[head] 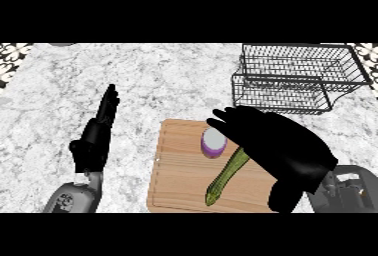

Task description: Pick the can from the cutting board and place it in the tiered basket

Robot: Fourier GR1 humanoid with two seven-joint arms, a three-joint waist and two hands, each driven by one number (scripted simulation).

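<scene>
- Standing on the pale wooden cutting board (pixel 184 185), the purple-sided, white-topped can (pixel 213 142) sits at the right hand's (pixel 277 145) fingertips, not yet grasped; fingers look relaxed.
- Knocking it over is the risk; a green vegetable (pixel 225 177) lies beside it.
- Left hand (pixel 92 142) rests released; the black wire tiered basket (pixel 295 77) is well apart.

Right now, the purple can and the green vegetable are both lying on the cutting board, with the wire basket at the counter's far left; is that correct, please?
Not quite: the tiered basket stands at the counter's far right, not its left, as the head view shows. The rest holds: the purple can and the green vegetable both lie on the cutting board.
</scene>
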